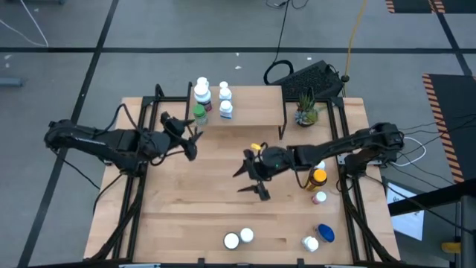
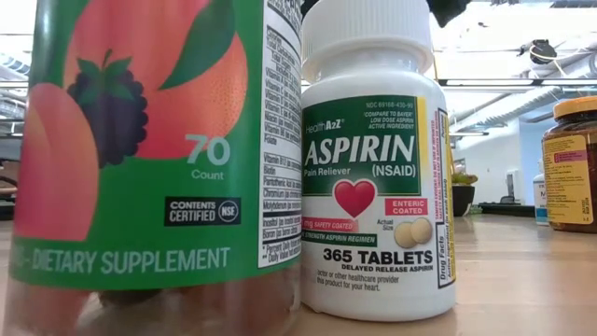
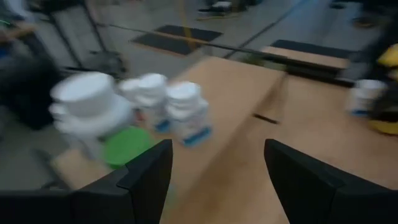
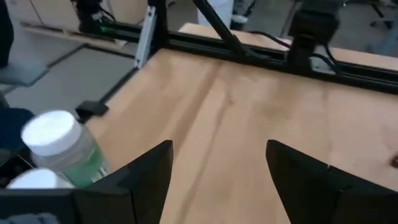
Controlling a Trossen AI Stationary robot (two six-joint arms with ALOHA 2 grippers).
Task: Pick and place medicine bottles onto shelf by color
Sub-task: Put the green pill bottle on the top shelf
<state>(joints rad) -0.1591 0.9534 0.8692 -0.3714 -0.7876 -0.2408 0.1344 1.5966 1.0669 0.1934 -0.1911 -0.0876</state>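
The light-wood shelf stands at the table's far middle. On its left end stand five white bottles and a green-capped one; they also show in the left wrist view. My left gripper is open and empty just near of them, its fingers apart. My right gripper is open and empty over the table's middle, above bare wood. A white-capped, green-labelled bottle stands off to its side. An amber bottle stands at the right.
Loose bottles stand on the table: a white one, a blue one, another white one and two white-capped ones at the near edge. A potted plant stands by the shelf's right end. A green-labelled supplement bottle and the aspirin bottle fill much of the low view.
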